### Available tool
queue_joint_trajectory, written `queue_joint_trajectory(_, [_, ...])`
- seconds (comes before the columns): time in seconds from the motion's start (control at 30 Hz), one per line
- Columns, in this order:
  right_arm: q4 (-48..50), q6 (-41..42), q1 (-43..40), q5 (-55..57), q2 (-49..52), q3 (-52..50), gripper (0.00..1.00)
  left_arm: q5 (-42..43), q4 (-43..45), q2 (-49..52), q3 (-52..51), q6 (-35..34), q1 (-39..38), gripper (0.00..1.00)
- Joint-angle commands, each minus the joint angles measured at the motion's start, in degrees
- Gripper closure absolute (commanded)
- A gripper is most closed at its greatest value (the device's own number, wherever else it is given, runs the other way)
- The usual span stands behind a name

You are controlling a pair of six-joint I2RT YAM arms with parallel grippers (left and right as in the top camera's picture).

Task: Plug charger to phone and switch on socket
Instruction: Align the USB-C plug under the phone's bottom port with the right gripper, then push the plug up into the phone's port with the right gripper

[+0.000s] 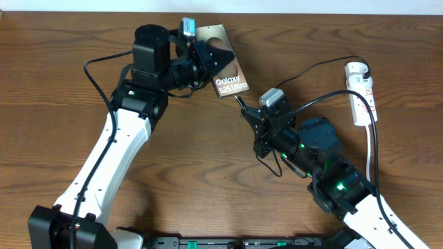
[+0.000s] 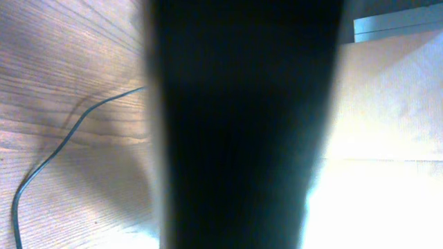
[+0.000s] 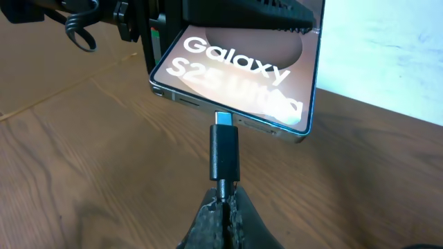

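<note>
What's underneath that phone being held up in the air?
The table shows below the raised phone. The charger plug, pinched by the right fingers, meets its lower edge. The phone's underside is hidden, and the left fingers cover part of its face.

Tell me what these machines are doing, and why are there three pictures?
They are two robot arms at a wooden table. One picture looks down from above; the others come from little cameras on each wrist. The left claw holds a phone up. The right claw pinches the charger plug, its tip right at the phone's bottom edge. The left wrist picture is mostly blocked by something dark. A white socket lies near the right arm.
</note>
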Motion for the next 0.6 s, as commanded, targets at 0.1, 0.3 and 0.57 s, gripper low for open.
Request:
queue_joint_trajectory(0.1, [0.09,-0.72,0.44,1.25,-0.02,0.09,0.99,0.07,0.87,-0.44,0.66,0.98,-0.33,0.93])
queue_joint_trajectory(0.3, [0.09,-0.72,0.46,2.21,0.59,0.09,0.99,0.04,0.85,-0.44,0.66,0.98,-0.98,0.93])
queue_joint_trajectory(0.57, [0.33,-0.72,0.5,2.36,1.36,0.09,0.99,0.04,0.59,-0.44,0.66,0.98,-0.98,0.93])
